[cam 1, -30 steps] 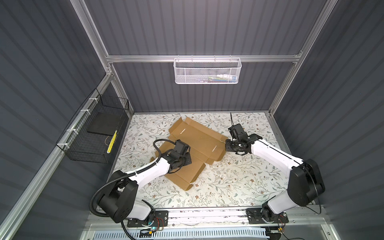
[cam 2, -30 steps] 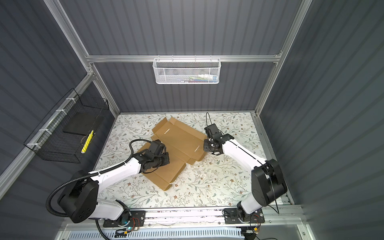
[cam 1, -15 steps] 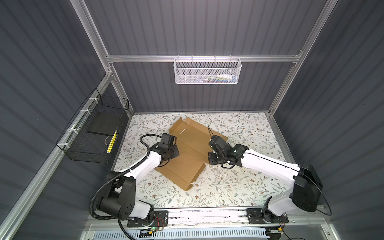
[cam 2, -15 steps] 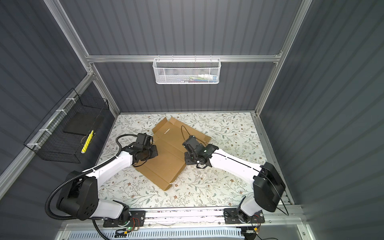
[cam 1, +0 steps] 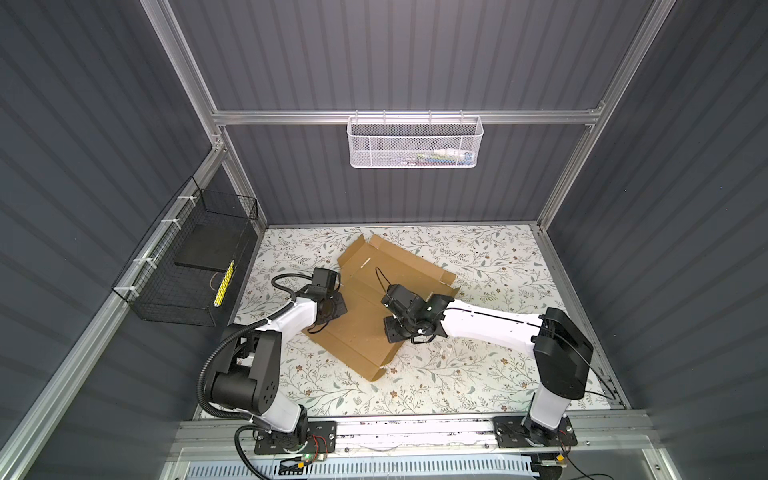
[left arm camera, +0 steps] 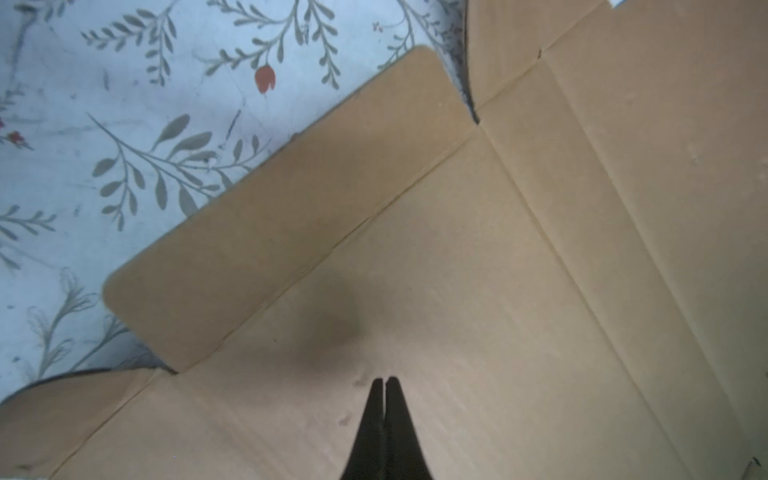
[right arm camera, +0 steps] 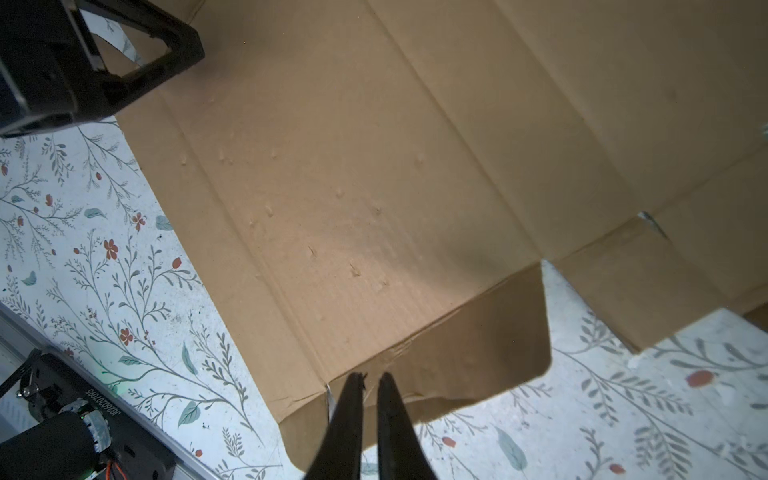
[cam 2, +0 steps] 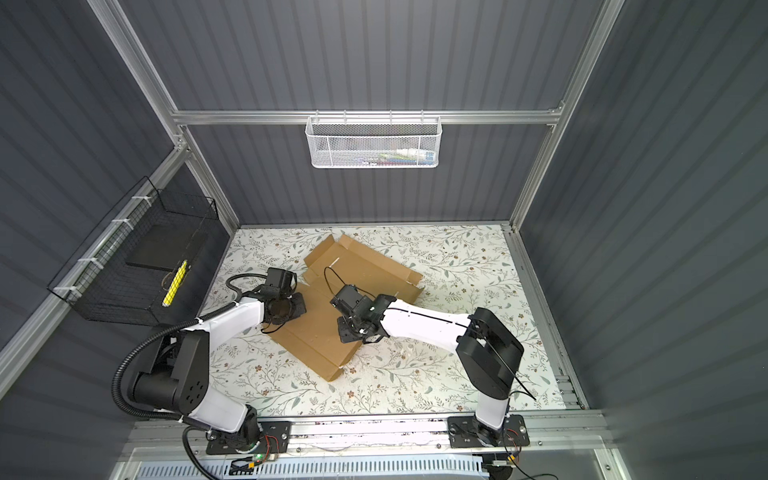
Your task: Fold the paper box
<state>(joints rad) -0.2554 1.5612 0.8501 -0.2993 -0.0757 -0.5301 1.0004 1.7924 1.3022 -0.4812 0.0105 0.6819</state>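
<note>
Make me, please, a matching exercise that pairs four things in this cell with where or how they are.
1 paper box
2 white mesh basket
3 black wire basket
4 left tool

a on the side wall
b shut, over cardboard
c unfolded on the floral table
d on the back rail

Pairs: 1-c, 2-d, 3-a, 4-b

paper box [cam 1: 361, 332] is showing plain brown, no print. bench [cam 1: 457, 374] is showing white with grey-green leaf sprigs and small red flowers. left arm [cam 1: 291, 320] and right arm [cam 1: 486, 324] are showing white shells, black joints. mesh basket [cam 1: 415, 145] is reading white, wire basket [cam 1: 183, 286] black, its slab [cam 1: 203, 249] black, its strip [cam 1: 223, 282] yellow. walls [cam 1: 415, 54] are reading dark grey, ribbed.
</note>
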